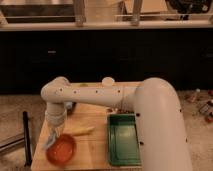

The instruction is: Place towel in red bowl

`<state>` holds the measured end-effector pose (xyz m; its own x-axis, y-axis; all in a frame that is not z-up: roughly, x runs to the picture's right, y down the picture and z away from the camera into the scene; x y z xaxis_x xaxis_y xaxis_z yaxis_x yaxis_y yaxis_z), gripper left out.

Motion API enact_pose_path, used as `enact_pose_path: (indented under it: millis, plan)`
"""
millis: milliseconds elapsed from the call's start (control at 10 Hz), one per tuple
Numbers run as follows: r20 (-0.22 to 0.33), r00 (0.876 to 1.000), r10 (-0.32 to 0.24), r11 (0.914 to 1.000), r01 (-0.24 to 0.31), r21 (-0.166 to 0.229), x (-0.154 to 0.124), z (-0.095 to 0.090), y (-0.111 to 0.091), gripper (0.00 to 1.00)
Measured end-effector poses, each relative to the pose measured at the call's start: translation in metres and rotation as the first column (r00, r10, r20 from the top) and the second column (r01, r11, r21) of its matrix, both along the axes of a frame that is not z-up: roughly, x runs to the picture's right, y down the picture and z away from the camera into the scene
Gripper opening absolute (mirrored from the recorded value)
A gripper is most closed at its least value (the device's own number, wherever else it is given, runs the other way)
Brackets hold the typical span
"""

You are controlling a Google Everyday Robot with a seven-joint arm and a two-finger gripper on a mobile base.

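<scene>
The white arm reaches across the table and bends down at its elbow. This puts the claw low over the near-left corner, just at eleven o'clock of the red bowl. The towel, a pale bluish bundle, hangs directly below the claw, against the bowl's rim at about ten o'clock. It seems to lie more over the rim than over the hollow. Whether the claw is clenched on the cloth or has released it cannot be told from here, since the wrist and the cloth run together.

The main risk is that the towel is let go too far towards nine o'clock. It would then drape over the rim or slide off to the table's left edge, which is very near. A second risk is that the claw drops too low and nudges the light bowl, pushing it towards five o'clock or tipping it. Loose cloth might also cling to the claw and be pulled out again when it lifts. A pale yellow object lies just at one o'clock of the bowl, and a green tray sits at three o'clock. Both are apart from the towel and seem unlikely to interfere.
</scene>
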<state>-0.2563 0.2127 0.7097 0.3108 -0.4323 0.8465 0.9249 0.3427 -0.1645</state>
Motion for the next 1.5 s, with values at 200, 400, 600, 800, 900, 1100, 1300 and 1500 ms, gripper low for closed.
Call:
enact_pose_path:
  millis: [200, 400, 600, 800, 900, 1100, 1300, 1500]
  plan:
    - [0.028, 0.999, -0.021, 0.9995, 0.022, -0.023, 0.004, -0.001, 0.012, 0.60]
    - [0.066, 0.997, -0.039, 0.9979, 0.042, -0.050, 0.008, -0.006, 0.027, 0.78]
    - [0.089, 0.995, -0.044, 0.9963, 0.050, -0.069, 0.016, -0.009, 0.037, 0.80]
    - [0.106, 0.994, -0.043, 0.9948, 0.052, -0.087, 0.025, -0.011, 0.048, 0.80]
    - [0.108, 0.993, -0.039, 0.9945, 0.049, -0.092, 0.029, -0.012, 0.052, 0.80]
    - [0.108, 0.994, -0.032, 0.9943, 0.043, -0.098, 0.034, -0.011, 0.053, 0.80]
    - [0.110, 0.994, -0.022, 0.9959, 0.032, -0.085, 0.035, -0.009, 0.044, 0.80]
    - [0.104, 0.994, -0.017, 0.9977, 0.024, -0.063, 0.036, -0.007, 0.032, 0.80]
